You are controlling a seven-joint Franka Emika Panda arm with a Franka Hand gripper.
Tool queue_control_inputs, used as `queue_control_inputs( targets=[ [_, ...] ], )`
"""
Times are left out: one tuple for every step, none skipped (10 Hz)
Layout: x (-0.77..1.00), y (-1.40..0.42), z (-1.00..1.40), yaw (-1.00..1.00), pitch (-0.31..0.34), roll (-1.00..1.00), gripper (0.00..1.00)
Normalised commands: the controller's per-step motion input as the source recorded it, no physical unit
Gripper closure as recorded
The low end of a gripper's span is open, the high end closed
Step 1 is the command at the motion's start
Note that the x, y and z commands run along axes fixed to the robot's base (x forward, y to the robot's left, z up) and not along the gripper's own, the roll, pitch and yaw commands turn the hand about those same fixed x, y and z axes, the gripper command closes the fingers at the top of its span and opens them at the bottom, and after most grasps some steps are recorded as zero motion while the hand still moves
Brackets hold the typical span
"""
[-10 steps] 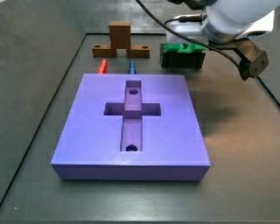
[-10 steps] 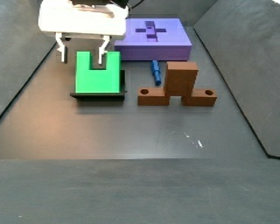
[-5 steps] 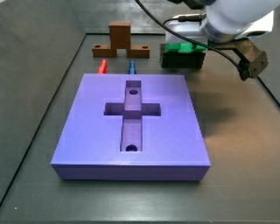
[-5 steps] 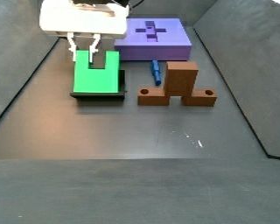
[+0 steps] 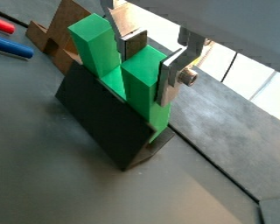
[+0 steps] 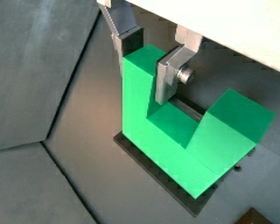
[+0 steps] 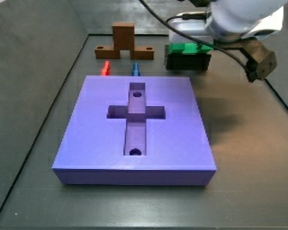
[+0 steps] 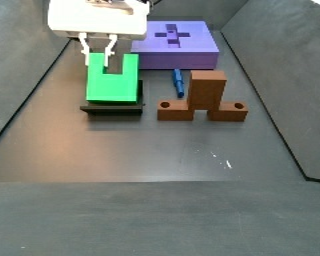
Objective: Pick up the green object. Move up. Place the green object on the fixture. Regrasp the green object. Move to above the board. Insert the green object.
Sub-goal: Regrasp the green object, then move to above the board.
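- Wrist views show the gripper [image 6: 152,54] with its silver plate fingers [image 5: 174,73] pressed on both sides of one upright arm of the bright green notched plastic block [image 6: 178,129]; the jaws look clenched on it.
- This block stands in the dark low fixture [image 5: 105,122]. It seems stiff, light and smooth, so flat arm faces are the best hold.
- Farther away lies the lavender slab board [image 7: 137,126] with its cross recess.

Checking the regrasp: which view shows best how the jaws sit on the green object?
A wrist view: the gripper has its jaws on either side of one prong of the green object on the fixture. A side view shows this smaller; in a side view the arm hides most.
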Motion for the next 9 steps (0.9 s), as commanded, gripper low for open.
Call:
queue_control_inputs(
  targets=[
    [0.0, 0.0, 0.0, 0.0, 0.0, 0.0, 1.0],
    [0.0, 0.0, 0.0, 0.0, 0.0, 0.0, 1.0],
    [0.0, 0.0, 0.0, 0.0, 0.0, 0.0, 1.0],
    [0.0, 0.0, 0.0, 0.0, 0.0, 0.0, 1.0],
    [0.0, 0.0, 0.0, 0.0, 0.0, 0.0, 1.0],
    [0.0, 0.0, 0.0, 0.0, 0.0, 0.0, 1.0],
    [0.0, 0.0, 1.4, 0.0, 0.0, 0.0, 1.0],
    [0.01, 0.0, 1.4, 0.0, -0.005, 0.0, 1.0],
    [-0.02, 0.0, 1.4, -0.02, 0.023, -0.06, 1.0]
  ],
)
